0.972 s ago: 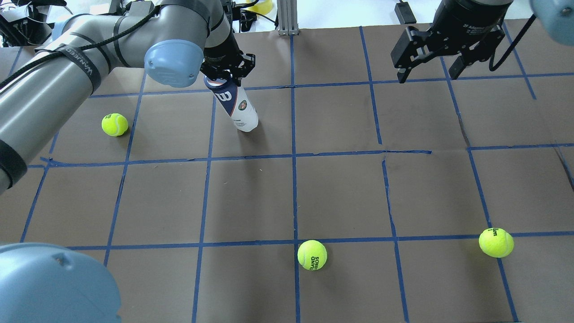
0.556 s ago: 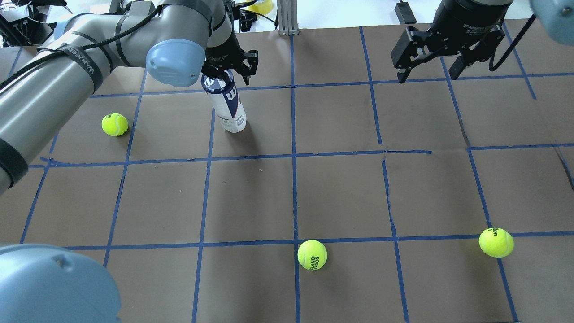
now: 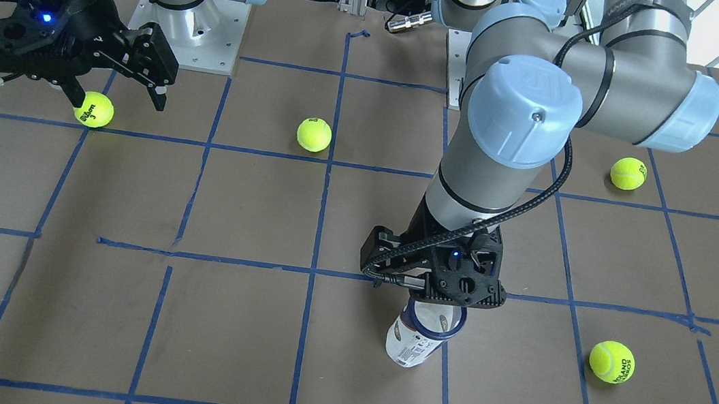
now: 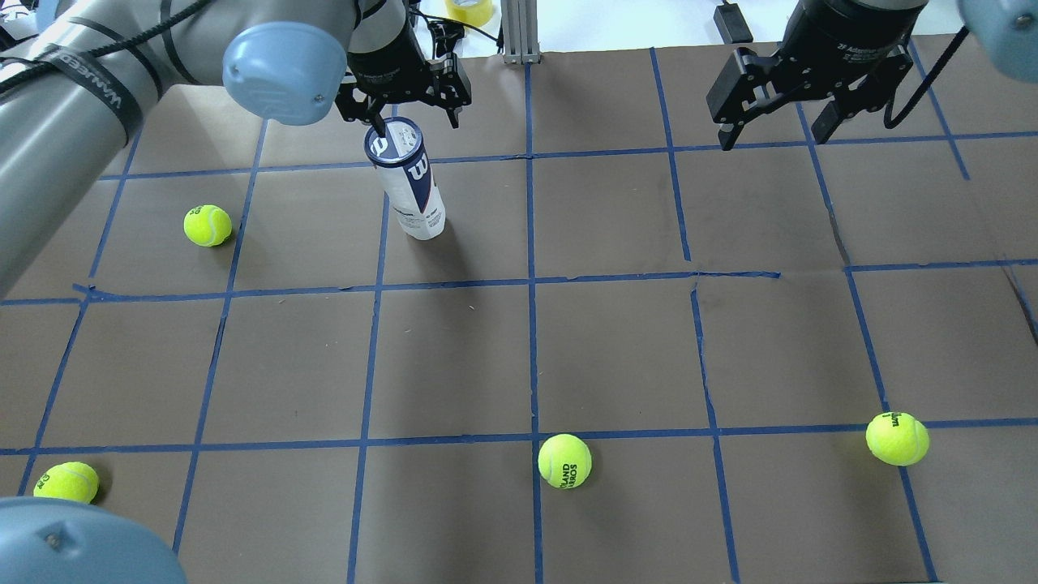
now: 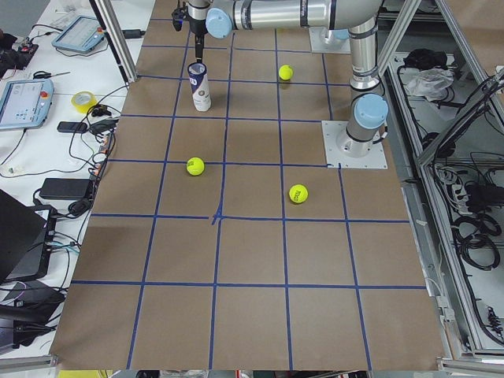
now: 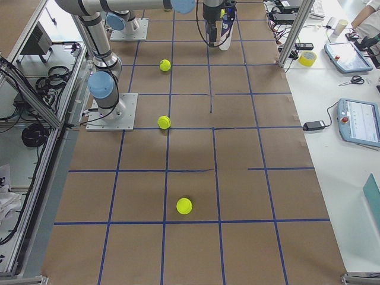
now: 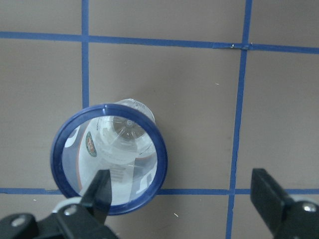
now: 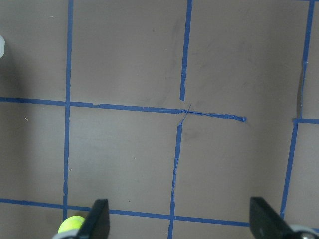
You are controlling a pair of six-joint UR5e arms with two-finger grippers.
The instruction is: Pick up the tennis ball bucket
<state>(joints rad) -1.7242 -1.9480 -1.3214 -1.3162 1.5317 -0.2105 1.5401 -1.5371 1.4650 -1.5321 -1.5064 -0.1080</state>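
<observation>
The tennis ball bucket (image 4: 409, 182), a slim white tube with a dark navy rim, stands upright on the brown table, open end up. It also shows in the front view (image 3: 414, 339) and the left side view (image 5: 200, 88). My left gripper (image 4: 403, 104) is open and hangs just above the bucket's top, not gripping it. In the left wrist view the bucket's rim (image 7: 108, 159) lies under the left finger, and the gripper (image 7: 182, 199) is off to its right. My right gripper (image 4: 773, 130) is open and empty, high over the far right of the table.
Several yellow-green tennis balls lie on the table: one left of the bucket (image 4: 208, 225), one front middle (image 4: 564, 461), one front right (image 4: 897, 438), one front left (image 4: 66, 482). Blue tape lines grid the brown table (image 4: 616, 349).
The bucket went from tilted in my left gripper to upright on the table. The left gripper has opened, let go and drawn up and back. The right arm has not moved.
</observation>
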